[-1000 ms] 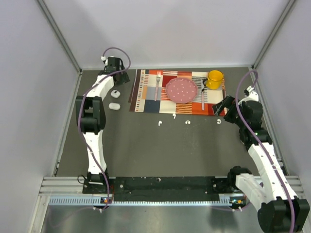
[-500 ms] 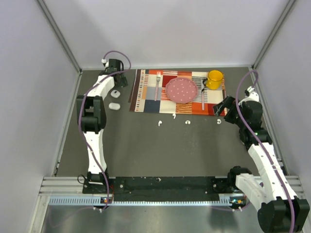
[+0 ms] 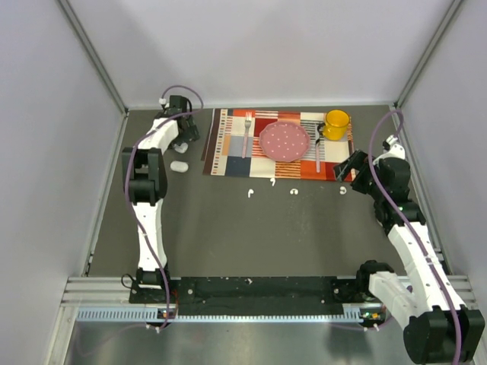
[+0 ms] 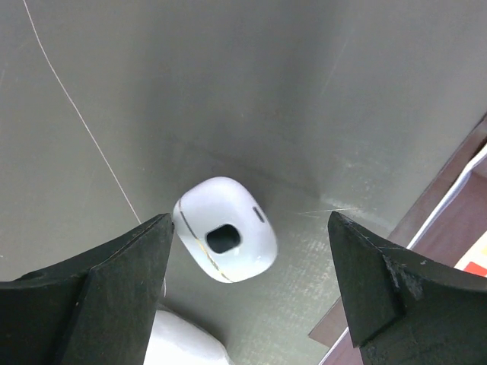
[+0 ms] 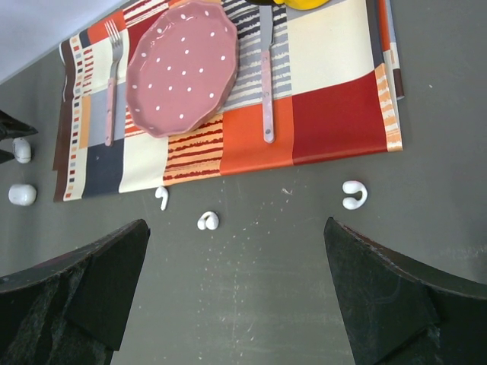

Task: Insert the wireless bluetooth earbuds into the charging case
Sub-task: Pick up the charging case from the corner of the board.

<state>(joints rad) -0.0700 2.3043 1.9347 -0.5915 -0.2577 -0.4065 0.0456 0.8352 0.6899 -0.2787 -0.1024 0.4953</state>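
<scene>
Left gripper (image 3: 181, 138) over the far-left part of the dark table (image 3: 228, 236): I have its fingers spread wide and gripping nothing. From its wrist camera, a white charging case (image 4: 224, 239) with a dark opening on its upper face lies on the tabletop in the gap between the fingers. A second white case (image 4: 186, 344) sits just beside it, at the bottom edge of that view.

The white earbuds (image 3: 272, 181) lie loose in a row on the bare table, just off the near edge of the checked placemat (image 3: 228, 156) and well apart from both cases. None is in a case.

My right gripper (image 5: 234, 228) is also spread wide and empty, raised near the placemat's right end. Its camera looks down on a stemmed bud (image 5: 162, 198), a rounded bud (image 5: 208, 220) and a hooked bud (image 5: 354, 194). On the placemat are a pink dotted plate (image 5: 183, 68), a fork (image 5: 112, 84) and a yellow mug (image 3: 335, 122).
</scene>
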